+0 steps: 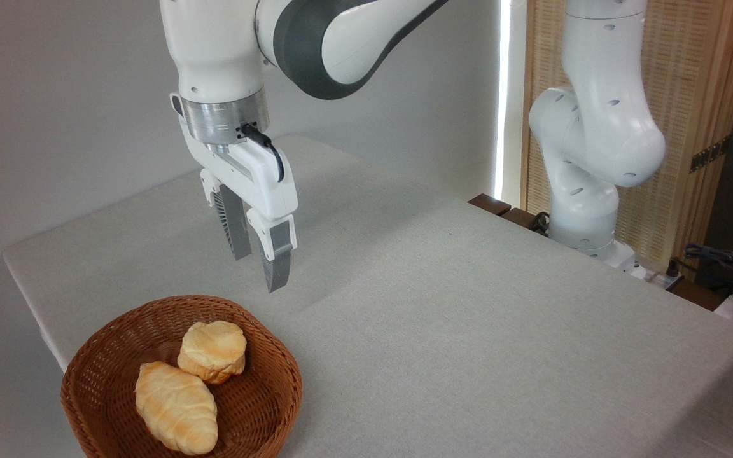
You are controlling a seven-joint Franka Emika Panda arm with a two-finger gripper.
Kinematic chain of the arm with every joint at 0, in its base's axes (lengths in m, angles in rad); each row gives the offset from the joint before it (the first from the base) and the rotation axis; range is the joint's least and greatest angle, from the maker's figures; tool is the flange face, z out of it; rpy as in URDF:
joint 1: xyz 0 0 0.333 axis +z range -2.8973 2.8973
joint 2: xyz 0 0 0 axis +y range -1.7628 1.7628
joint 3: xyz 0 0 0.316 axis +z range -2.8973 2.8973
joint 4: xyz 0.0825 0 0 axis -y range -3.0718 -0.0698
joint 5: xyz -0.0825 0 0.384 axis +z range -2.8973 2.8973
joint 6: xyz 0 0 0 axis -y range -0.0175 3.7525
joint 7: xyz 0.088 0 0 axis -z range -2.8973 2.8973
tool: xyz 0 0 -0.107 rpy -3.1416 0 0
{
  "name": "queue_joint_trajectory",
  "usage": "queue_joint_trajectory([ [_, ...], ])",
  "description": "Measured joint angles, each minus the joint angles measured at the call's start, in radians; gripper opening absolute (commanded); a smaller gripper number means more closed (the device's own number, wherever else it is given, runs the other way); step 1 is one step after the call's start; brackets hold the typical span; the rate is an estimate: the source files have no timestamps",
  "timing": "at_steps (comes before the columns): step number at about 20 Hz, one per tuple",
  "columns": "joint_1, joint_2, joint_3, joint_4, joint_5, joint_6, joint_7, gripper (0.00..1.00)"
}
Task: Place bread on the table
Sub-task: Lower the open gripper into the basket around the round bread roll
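The bread [212, 350], a small round bun with a pale golden top and orange sides, lies inside the brown wicker basket [277, 375] at the lower left. My gripper [256, 273] hangs above the table [468, 318], just beyond the basket's far rim and well above the bun. Its two grey fingers point down with a gap between them and nothing in it. No part of the gripper touches the basket or the bread.
A longer oval ridged loaf [176, 407] lies in the basket in front of the bun, touching it. My arm's white base [586, 210] stands at the table's far right edge, with cables [723, 261] beyond it. The table's left edge runs close to the basket.
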Motion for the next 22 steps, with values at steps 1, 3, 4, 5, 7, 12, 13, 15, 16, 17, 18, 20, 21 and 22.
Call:
queue_joint_trajectory([
  [1, 0.000, 0.000, 0.000, 0.000, 0.000, 0.019, 0.000, 1.00],
  [3, 0.001, 0.000, 0.002, 0.000, 0.000, 0.065, 0.000, 1.00],
  [4, 0.002, 0.001, 0.003, 0.000, 0.000, 0.088, 0.000, 1.00],
  [5, 0.003, 0.002, 0.003, 0.000, 0.000, 0.111, 0.000, 1.00],
  [7, 0.004, 0.006, 0.005, 0.000, 0.000, 0.148, 0.000, 1.00],
  [12, 0.010, 0.046, 0.018, -0.002, 0.000, 0.250, 0.000, 1.00],
  [13, 0.011, 0.059, 0.022, -0.003, 0.000, 0.272, 0.000, 1.00],
  [15, 0.011, 0.087, 0.030, -0.003, 0.000, 0.299, 0.000, 1.00],
  [16, 0.012, 0.101, 0.033, -0.004, 0.000, 0.305, 0.000, 1.00],
  [17, 0.012, 0.116, 0.037, -0.004, 0.000, 0.307, 0.000, 1.00],
  [18, 0.012, 0.131, 0.038, -0.004, 0.000, 0.309, 0.000, 1.00],
  [20, 0.011, 0.160, 0.038, -0.004, 0.000, 0.331, 0.000, 1.00],
  [21, 0.011, 0.170, 0.038, -0.004, 0.000, 0.343, 0.000, 1.00],
  [22, 0.010, 0.179, 0.037, -0.004, 0.000, 0.350, 0.000, 1.00],
])
